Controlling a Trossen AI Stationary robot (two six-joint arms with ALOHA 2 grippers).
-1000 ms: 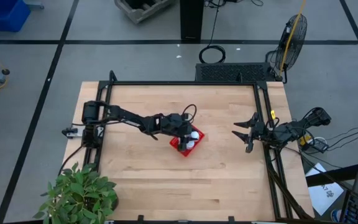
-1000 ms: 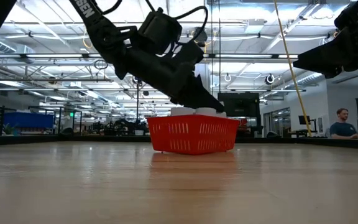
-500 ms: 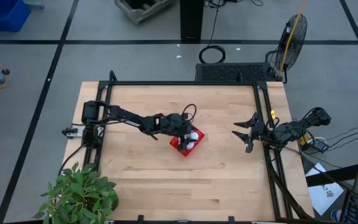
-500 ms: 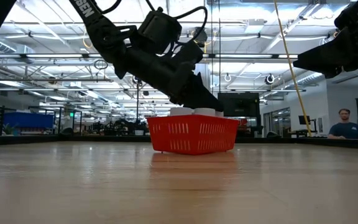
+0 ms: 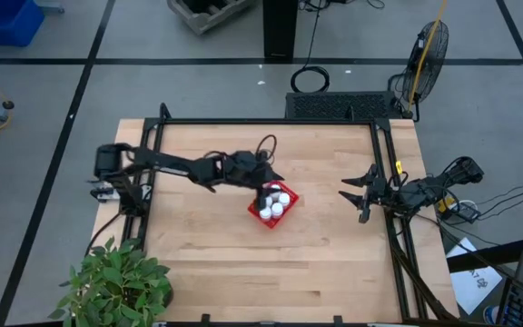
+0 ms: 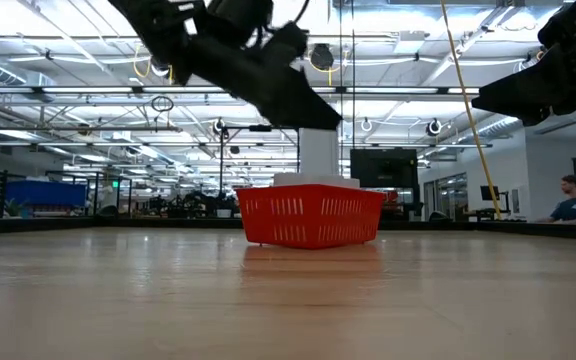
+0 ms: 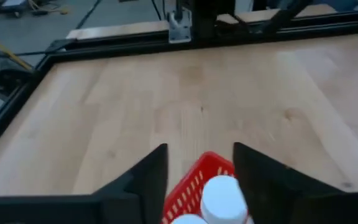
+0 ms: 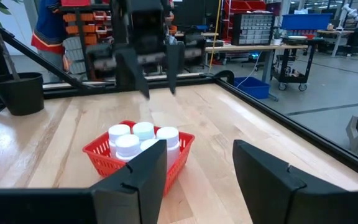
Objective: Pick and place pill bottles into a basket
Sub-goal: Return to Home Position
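The red basket (image 5: 271, 207) stands near the table's middle, and several white pill bottles (image 5: 275, 202) stand upright in it, their caps just above its rim (image 6: 313, 180). My left gripper (image 5: 265, 181) hangs open and empty above the basket's far-left side; the left wrist view looks down past its fingers (image 7: 197, 167) on the basket (image 7: 194, 180) and a bottle cap (image 7: 222, 194). My right gripper (image 5: 352, 193) is open and empty near the table's right edge; its view shows the basket (image 8: 104, 158) and the bottles (image 8: 143, 138).
A dark metal frame (image 5: 271, 122) runs along the table's far and side edges. A potted plant (image 5: 116, 286) stands at the near left corner. Bare wood lies all around the basket. A person (image 6: 571, 198) sits in the room beyond the table.
My left gripper has risen from the basket but is still over it. The bottles and the basket stay where they were. My right arm has kept still.
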